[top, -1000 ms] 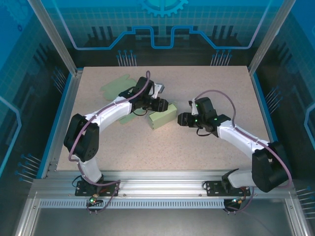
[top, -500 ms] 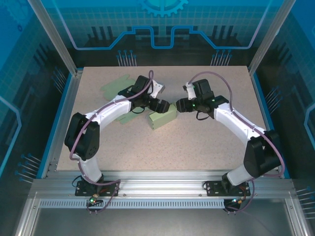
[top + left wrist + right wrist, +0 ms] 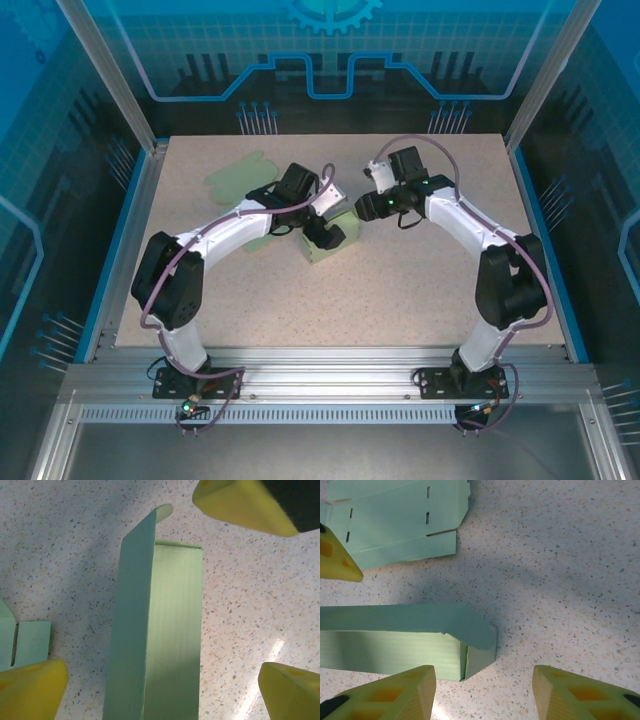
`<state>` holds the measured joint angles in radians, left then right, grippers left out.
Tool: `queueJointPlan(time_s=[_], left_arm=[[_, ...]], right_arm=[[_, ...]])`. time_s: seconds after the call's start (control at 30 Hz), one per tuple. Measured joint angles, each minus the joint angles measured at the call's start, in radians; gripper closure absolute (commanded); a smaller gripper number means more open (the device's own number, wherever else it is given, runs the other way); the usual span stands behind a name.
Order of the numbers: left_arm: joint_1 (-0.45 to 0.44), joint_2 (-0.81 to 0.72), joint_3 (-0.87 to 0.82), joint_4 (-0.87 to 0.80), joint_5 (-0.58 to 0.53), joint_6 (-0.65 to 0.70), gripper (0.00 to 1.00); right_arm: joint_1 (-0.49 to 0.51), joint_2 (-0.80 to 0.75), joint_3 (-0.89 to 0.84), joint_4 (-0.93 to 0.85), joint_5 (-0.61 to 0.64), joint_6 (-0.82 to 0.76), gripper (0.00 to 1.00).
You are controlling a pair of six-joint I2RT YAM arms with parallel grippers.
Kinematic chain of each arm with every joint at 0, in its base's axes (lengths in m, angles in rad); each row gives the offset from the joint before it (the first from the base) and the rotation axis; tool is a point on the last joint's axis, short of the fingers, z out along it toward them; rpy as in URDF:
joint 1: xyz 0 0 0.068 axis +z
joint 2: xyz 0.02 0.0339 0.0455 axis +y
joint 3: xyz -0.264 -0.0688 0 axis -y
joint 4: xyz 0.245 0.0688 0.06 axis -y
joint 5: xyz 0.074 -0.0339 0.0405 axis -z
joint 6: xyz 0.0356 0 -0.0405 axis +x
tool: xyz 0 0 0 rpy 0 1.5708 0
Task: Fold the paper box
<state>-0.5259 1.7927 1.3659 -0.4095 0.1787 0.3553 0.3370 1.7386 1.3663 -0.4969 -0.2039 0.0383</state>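
Observation:
The paper box (image 3: 322, 250) is a pale green, partly folded carton lying on the table's middle. In the left wrist view the box (image 3: 172, 630) runs lengthwise between my fingers, with one long flap (image 3: 134, 615) standing up along its left side. My left gripper (image 3: 330, 222) (image 3: 160, 695) is open wide and straddles the box without touching it. My right gripper (image 3: 362, 207) (image 3: 485, 695) is open just off the box's end (image 3: 480, 660), where a rounded flap (image 3: 470, 625) curls over. Nothing lies between its fingers.
Flat pale green paper sheets (image 3: 235, 175) (image 3: 395, 520) lie on the table behind and left of the box, partly under the left arm. A small piece (image 3: 30, 642) lies beside my left finger. The tabletop (image 3: 420, 290) is speckled beige, fenced by aluminium posts.
My left gripper has opened above the box. The right arm has moved a little towards the far side, still near the box's end.

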Motion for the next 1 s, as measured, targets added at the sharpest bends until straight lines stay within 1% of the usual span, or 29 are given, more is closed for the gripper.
queueJointPlan(time_s=[0.13, 0.2, 0.37, 0.43, 0.63, 0.67, 0.77, 0.87, 1.0], left_arm=[[0.0, 0.028, 0.0, -0.01, -0.018, 0.018, 0.01], [0.0, 0.044, 0.0, -0.022, -0.026, 0.022, 0.05], [0.0, 0.059, 0.0, -0.041, -0.039, 0.045, 0.1], [0.0, 0.061, 0.0, -0.047, -0.046, 0.047, 0.15], [0.0, 0.068, 0.0, -0.056, -0.059, 0.071, 0.17], [0.0, 0.072, 0.001, -0.058, -0.06, 0.073, 0.19], [0.0, 0.08, 0.001, -0.058, -0.063, 0.082, 0.2], [0.0, 0.086, 0.002, -0.059, -0.063, 0.092, 0.25], [0.0, 0.089, 0.002, -0.059, -0.063, 0.096, 0.25]], right_arm=[[0.0, 0.039, 0.018, -0.007, -0.014, -0.022, 0.46], [0.0, 0.049, 0.024, -0.011, -0.02, -0.033, 0.46], [0.0, 0.064, 0.037, -0.01, -0.043, -0.048, 0.48], [0.0, 0.072, 0.042, -0.011, -0.052, -0.053, 0.49], [0.0, 0.103, 0.051, -0.003, -0.068, -0.064, 0.54], [0.0, 0.106, 0.051, -0.003, -0.071, -0.066, 0.54], [-0.003, 0.108, 0.055, 0.002, -0.084, -0.069, 0.53], [-0.006, 0.109, 0.067, 0.006, -0.095, -0.077, 0.53], [-0.01, 0.117, 0.097, 0.011, -0.116, -0.092, 0.53]])
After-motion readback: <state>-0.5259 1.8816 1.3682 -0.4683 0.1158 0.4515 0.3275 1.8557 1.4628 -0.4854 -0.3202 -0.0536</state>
